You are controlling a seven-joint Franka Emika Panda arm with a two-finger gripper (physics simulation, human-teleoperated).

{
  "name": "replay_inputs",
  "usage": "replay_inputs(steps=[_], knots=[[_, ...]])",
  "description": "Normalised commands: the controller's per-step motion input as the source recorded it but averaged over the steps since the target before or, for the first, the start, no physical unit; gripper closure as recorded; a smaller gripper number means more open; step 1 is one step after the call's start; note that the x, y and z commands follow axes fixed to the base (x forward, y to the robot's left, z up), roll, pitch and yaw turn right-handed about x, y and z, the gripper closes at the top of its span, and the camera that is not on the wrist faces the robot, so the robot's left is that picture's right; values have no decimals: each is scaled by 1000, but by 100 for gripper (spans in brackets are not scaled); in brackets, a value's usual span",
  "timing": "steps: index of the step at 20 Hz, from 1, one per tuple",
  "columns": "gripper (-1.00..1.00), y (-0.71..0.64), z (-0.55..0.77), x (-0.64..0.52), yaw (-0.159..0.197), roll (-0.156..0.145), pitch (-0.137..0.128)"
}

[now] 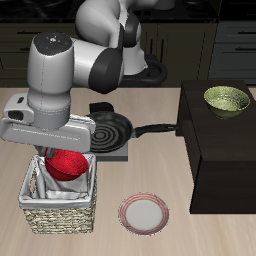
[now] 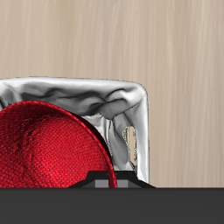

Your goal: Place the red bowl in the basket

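Gripping one glossy red bowl point(image 1: 67, 164) by its rim, the gripper point(image 1: 56, 152) holds it tilted just above the one square wicker basket point(image 1: 60, 215) (grey-white cloth lining). Around it: one black frying pan point(image 1: 110, 127), one pink-rimmed plate point(image 1: 145, 213), one olive-green bowl point(image 1: 227, 100).

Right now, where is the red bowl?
In the exterior view, the red bowl hangs under the gripper, directly above the basket near the table's front edge, in front of the frying pan.
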Motion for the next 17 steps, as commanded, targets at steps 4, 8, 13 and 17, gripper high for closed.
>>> replay_inputs(steps=[4,8,13,17], knots=[[100,-15,-161,-47,61,-20,8],[-100,46,5,-71,21,35,1],[-100,29,132,-101,14,20,-26],[-100,85,80,-103,38,28,-18]])
